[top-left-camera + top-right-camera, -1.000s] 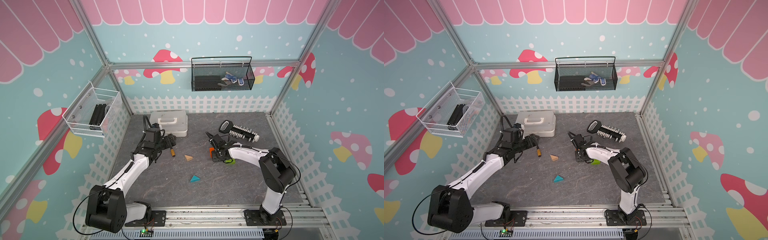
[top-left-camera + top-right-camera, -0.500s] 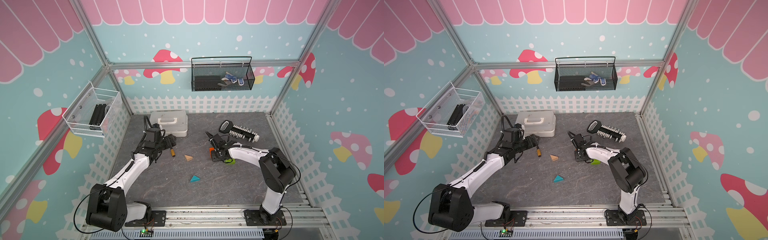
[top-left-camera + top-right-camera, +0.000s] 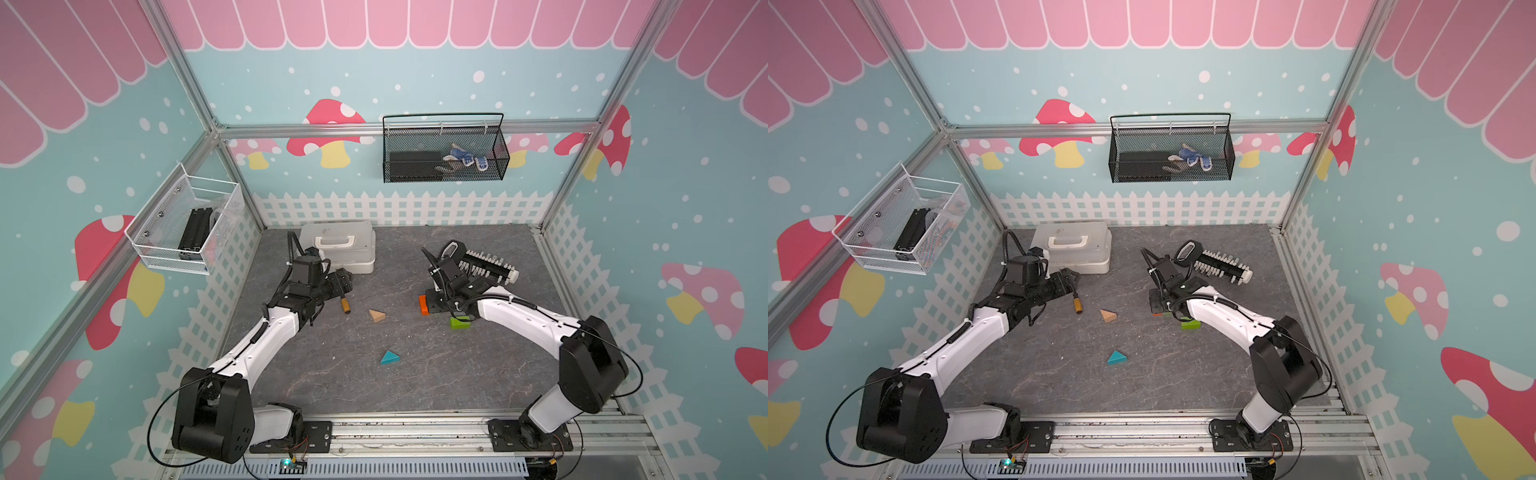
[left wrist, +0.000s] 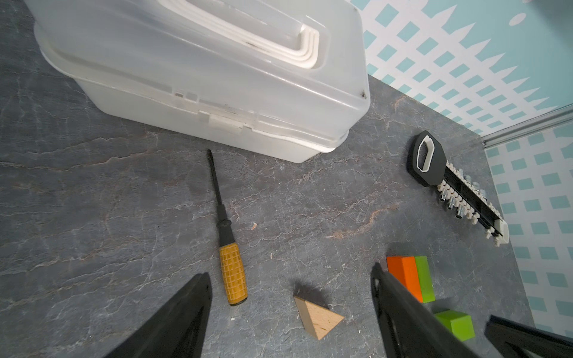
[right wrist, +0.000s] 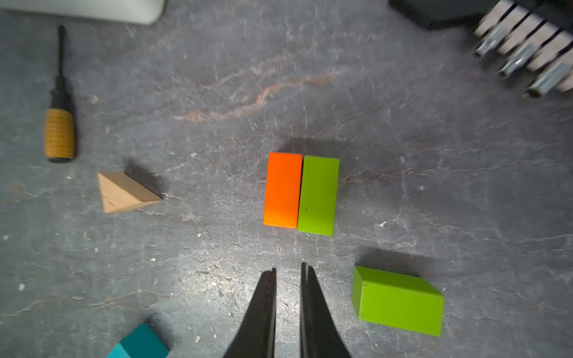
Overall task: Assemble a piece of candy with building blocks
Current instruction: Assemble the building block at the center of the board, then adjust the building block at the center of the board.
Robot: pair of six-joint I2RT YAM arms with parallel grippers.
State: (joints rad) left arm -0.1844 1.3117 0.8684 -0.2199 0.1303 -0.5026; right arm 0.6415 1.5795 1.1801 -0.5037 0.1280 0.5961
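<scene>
Holding right fingers [image 5: 263, 313] pressed almost together, gripping nothing. Facing orange cuboid [image 5: 282, 190] touching lime-green cuboid [image 5: 317, 195] just ahead on bench [image 5: 186, 263]. Leaving loose green cuboid [image 5: 398, 302] beside fingers. Holding left fingers [image 4: 173, 325] spread, empty, near tan prism [image 4: 317, 316]. Seemingly building candy body [image 5: 291, 204]; next requiring opening, gripping loose cuboid, seating flush against orange.

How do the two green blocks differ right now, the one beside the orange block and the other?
The paired green block sits flush against the orange block, long sides together; the loose green block touches nothing. The paired green block lines up with the orange block; the loose green block is turned at an angle to both. Shared: lime colour and brick shape.
</scene>
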